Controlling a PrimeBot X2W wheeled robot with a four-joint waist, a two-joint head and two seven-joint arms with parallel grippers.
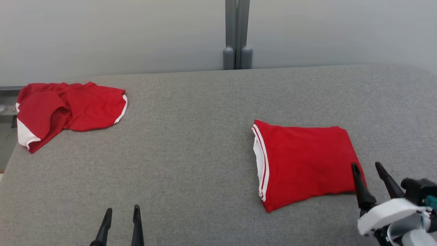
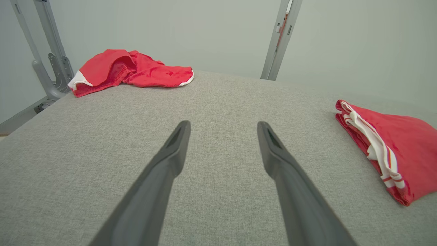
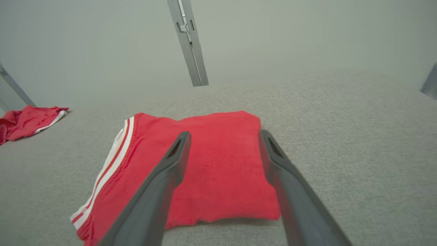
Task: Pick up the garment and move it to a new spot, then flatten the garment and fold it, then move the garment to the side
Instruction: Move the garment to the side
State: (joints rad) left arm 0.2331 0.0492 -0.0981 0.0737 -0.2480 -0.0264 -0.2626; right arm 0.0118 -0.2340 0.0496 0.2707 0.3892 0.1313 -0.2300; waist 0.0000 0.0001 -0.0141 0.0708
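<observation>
- The folded garment (image 1: 304,164) is a red, roughly square packet on the right half of the grey cloth-covered table (image 1: 205,136). Its marking is plain trim – white bands with a thin red line – stacked along its left edge.
- Its other three edges are plain red folds. The near edge lifts a little off the cloth in the right wrist view.
- The right gripper (image 1: 366,165) sits at the packet's near right corner with its jaws spread wide and nothing between them. In its wrist view the left finger rises over the red cloth and the right finger runs along the packet's right edge. Whether either tip touches the fabric cannot be told.
- The left gripper (image 1: 123,207) is low at the near left, with its jaws likewise apart and empty over bare table.
- A crumpled garment (image 1: 68,109), red with white hems, lies at the far left corner, reaching the table's left edge.
- Between the two garments runs a wide bare stretch of table, from front to back.
- A grey post (image 1: 237,34) stands behind the far edge against a pale wall (image 1: 102,34).
</observation>
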